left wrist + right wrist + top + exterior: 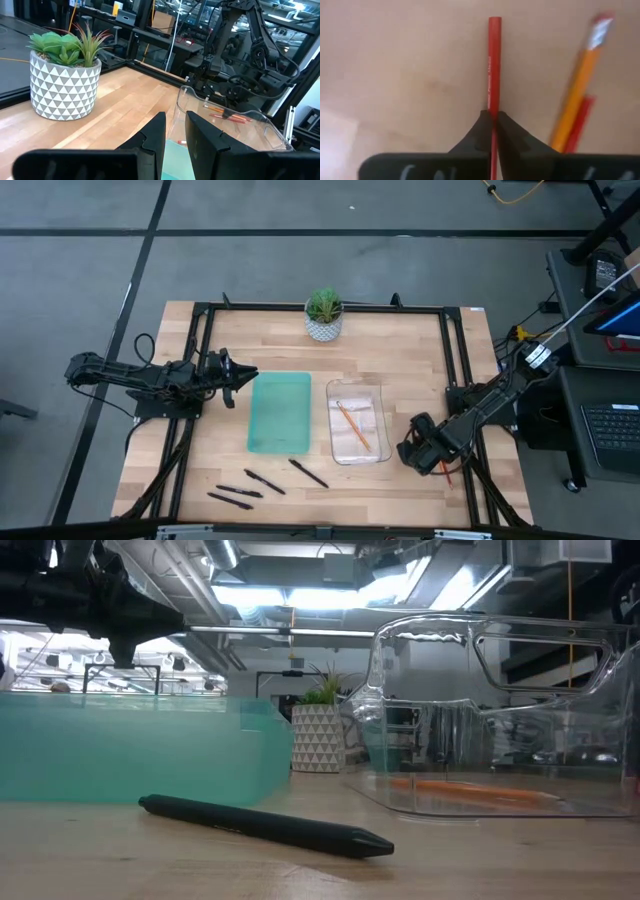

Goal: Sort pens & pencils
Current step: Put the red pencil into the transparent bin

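Right wrist view: right tool [493, 117] clamped tight on 1 red pencil [494, 65], long axis straight ahead, away from the tool.

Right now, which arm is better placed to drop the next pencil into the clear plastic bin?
The right. Its gripper is already shut on a thin red pencil beside the clear plastic bin. The left gripper waits beyond the teal tray.

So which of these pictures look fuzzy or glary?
Right wrist view: the orange pencil at the side is smeared, while the red pencil between the right gripper jaws is fairly crisp. Low view: ceiling lights glare through the clear bin; the black pen is sharp.
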